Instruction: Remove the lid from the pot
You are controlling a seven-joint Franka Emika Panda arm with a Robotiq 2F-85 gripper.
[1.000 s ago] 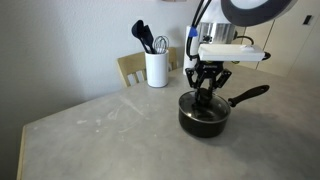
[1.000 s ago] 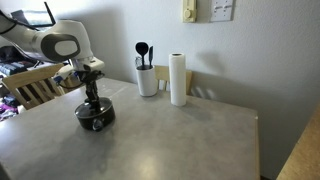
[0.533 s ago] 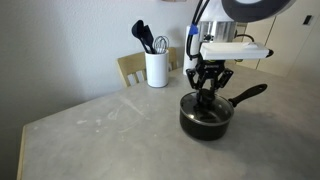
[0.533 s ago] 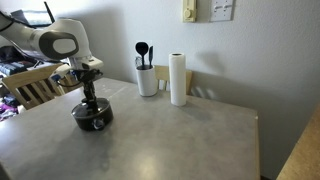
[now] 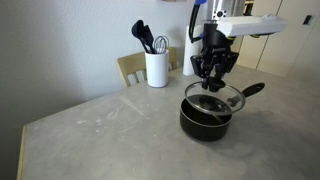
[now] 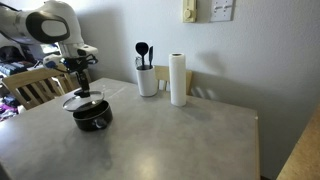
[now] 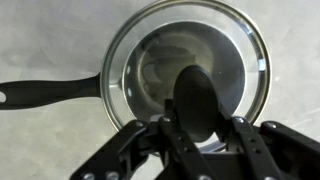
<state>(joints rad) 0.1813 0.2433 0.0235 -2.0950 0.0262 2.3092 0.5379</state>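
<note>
Hand [image 5: 212, 84] clamped tight on the lid's black knob, glass lid [image 5: 231, 98] hanging just above the pot [image 5: 204, 126], pot sitting on the desk [image 5: 90, 130], its long handle [image 5: 252, 89] sticking out sideways, white utensil holder [image 5: 156, 68] standing behind.

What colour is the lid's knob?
Black; the knob shows best in the wrist view.

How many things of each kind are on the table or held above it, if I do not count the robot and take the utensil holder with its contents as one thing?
pot: 1
lid: 1
utensil holder: 1
paper towel roll: 1
Total: 4
</note>
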